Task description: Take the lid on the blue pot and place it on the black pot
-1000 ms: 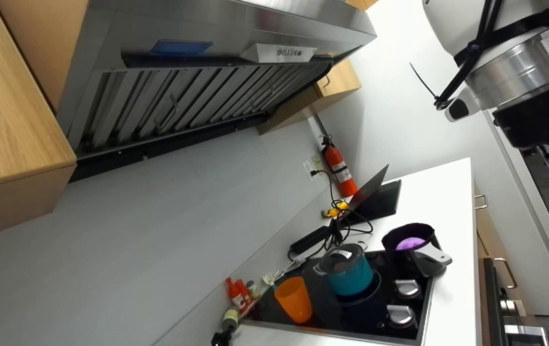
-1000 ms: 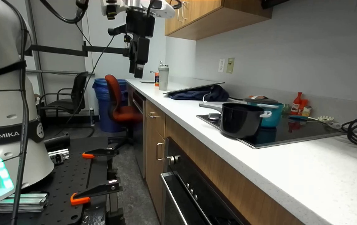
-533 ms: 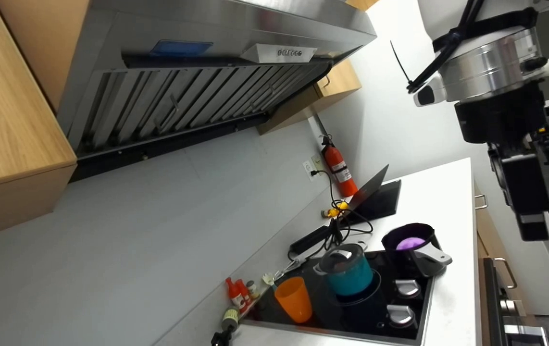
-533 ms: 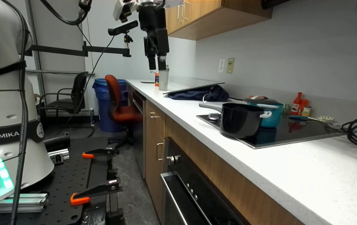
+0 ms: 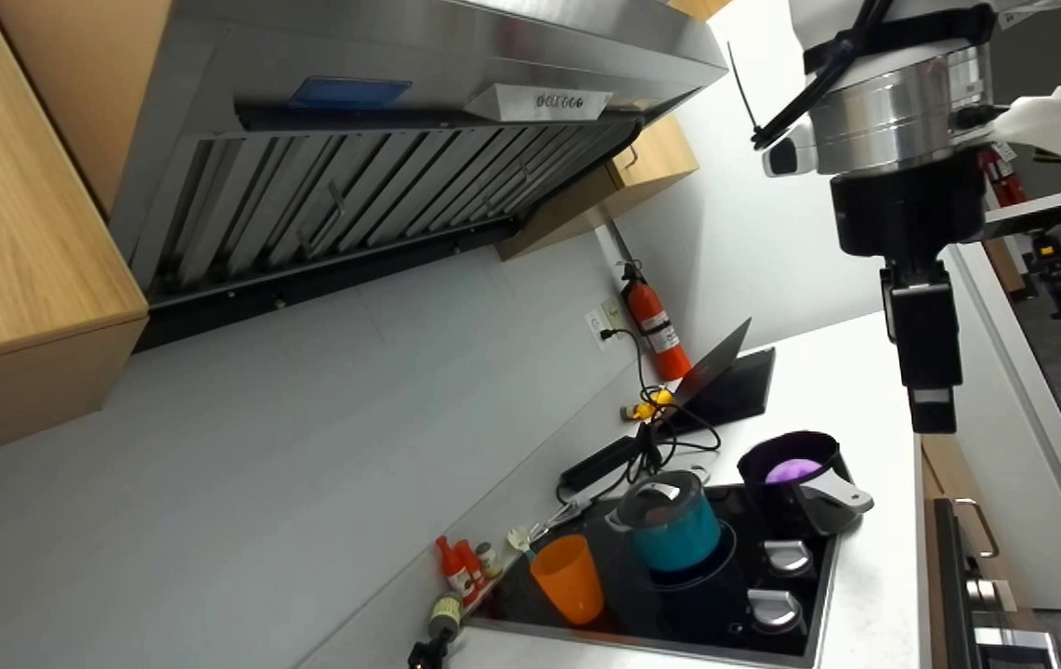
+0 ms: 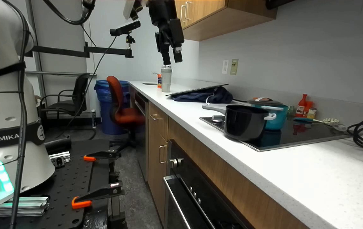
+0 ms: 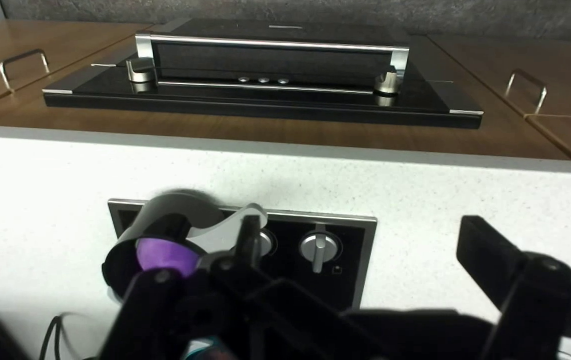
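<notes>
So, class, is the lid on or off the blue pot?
On: in both exterior views, the lid covers the top of the blue pot.

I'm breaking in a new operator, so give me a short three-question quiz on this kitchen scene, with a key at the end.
1. Multiple choice: which colour shows inside the black pot?
A) green
B) purple
C) yellow

2. Short answer: which vessel does the lid cover?

3. True or false: the jaws are closed on the lid.

Key:
1. B, purple, seen in the wrist view and in an exterior view.
2. The blue pot.
3. False: the jaws stand open, well clear of the lid.
</notes>
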You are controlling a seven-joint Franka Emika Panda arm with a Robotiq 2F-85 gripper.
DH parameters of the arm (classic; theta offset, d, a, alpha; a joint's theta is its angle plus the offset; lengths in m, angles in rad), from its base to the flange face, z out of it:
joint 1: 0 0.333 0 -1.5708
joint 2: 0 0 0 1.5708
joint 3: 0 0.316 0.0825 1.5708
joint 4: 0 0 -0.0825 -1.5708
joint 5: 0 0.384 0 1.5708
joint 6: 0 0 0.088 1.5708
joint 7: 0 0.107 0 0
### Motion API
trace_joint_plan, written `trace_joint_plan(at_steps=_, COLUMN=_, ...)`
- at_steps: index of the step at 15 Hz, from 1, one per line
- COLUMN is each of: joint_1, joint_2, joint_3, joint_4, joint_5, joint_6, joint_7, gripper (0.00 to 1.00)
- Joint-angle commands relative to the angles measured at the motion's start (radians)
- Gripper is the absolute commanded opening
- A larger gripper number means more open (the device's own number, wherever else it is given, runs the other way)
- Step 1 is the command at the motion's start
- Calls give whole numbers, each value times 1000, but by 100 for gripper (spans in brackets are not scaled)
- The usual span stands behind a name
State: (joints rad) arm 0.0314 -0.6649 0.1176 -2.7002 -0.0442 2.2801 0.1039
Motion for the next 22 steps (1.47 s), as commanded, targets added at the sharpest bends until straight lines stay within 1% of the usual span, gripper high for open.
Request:
trace_joint_plan(at_steps=1, joint_1=5, joint_2=0, joint_3=-4, joint_4=2, joint_5=-3, joint_6=-4, joint_7=3, gripper=100)
trace_joint_plan(at_steps=6, joint_1=4, joint_2=0, joint_3=-4, joint_4=2, joint_5=-3, joint_6=-4, joint_7=3, gripper=100)
trace_joint_plan(at_steps=9, joint_1=-6, joint_2=14, joint_3=0, joint_4=14, joint_5=-17, joint_6=15, joint_7=7, gripper=100)
trace_joint_plan(at_steps=13, joint_1=-15, joint_2=56, joint_3=3, joint_4=58, joint_5=-29, joint_6=38, joint_7=6, gripper=100)
trace_joint_plan(at_steps=17, joint_1=-26, joint_2=128, joint_3=7, joint_4=122, joint_5=-52, joint_6=90, joint_7=5, gripper=100)
trace_joint_plan(at_steps=22, joint_1=-60, joint_2=247, joint_3=11, joint_4=209, joint_5=-125, joint_6=169, joint_7=24, gripper=100)
